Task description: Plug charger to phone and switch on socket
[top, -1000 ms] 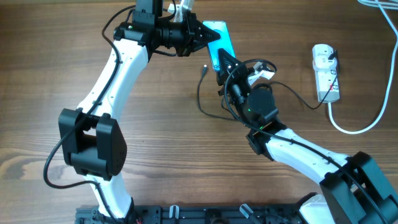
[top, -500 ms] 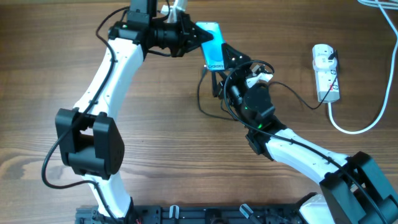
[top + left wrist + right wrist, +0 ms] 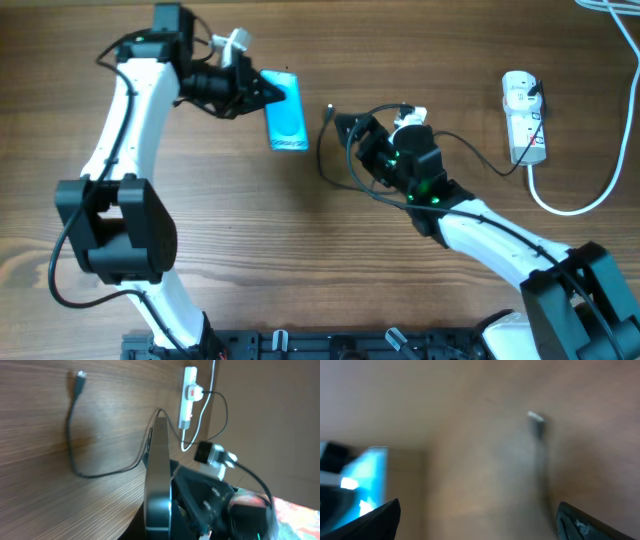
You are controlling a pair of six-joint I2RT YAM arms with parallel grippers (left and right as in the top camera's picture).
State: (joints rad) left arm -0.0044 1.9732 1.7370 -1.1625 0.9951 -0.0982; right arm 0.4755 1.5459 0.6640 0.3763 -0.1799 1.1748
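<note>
The left gripper (image 3: 267, 92) is clamped narrowly on the left edge of the phone (image 3: 286, 122), near its top, whose cyan screen faces up in the overhead view. In the left wrist view the phone shows only as a dark, thin edge, and the fingers holding it are visible. Whether the phone's lower end touches the table (image 3: 250, 260) cannot be told.

The right gripper (image 3: 352, 135) is spread wide and holds nothing. Its two fingertips (image 3: 379, 519) sit at the bottom corners of its own camera view. It is near the charger's (image 3: 322, 168) plug tip (image 3: 329, 110), which lies on the wood just right of the phone and apart from it.

The black cable loops down from the tip, passes under the right arm and runs on to the socket (image 3: 523, 115) at the far right, with a white cord (image 3: 580, 205) beside it.

The right wrist view is heavily blurred, so only a cyan patch and the pale plug tip can be made out. The print on the phone's lower band is too small to read.
</note>
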